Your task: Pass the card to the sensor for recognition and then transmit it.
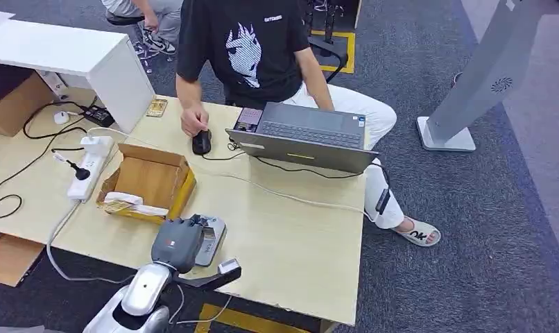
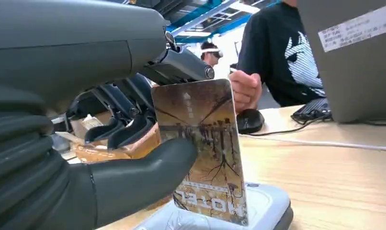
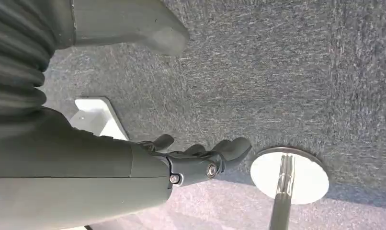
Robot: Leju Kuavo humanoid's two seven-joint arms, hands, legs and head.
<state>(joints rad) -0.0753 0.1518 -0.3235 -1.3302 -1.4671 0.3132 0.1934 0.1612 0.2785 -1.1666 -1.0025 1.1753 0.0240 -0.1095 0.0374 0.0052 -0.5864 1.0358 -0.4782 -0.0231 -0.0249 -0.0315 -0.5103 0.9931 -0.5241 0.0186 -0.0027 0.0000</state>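
Left hand [image 2: 109, 158] pinching card [image 2: 203, 148] upright on sensor [image 2: 258, 211]; thin, stiff, light, likely slippery, best gripped by edges. Right hand [image 3: 200, 160] hanging, fingers loosely apart, empty.

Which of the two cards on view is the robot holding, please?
The left hand holds the card printed "HOTEL", standing upright on the grey sensor. The other card lies flat, untouched, at the table's far edge near the white cabinet.
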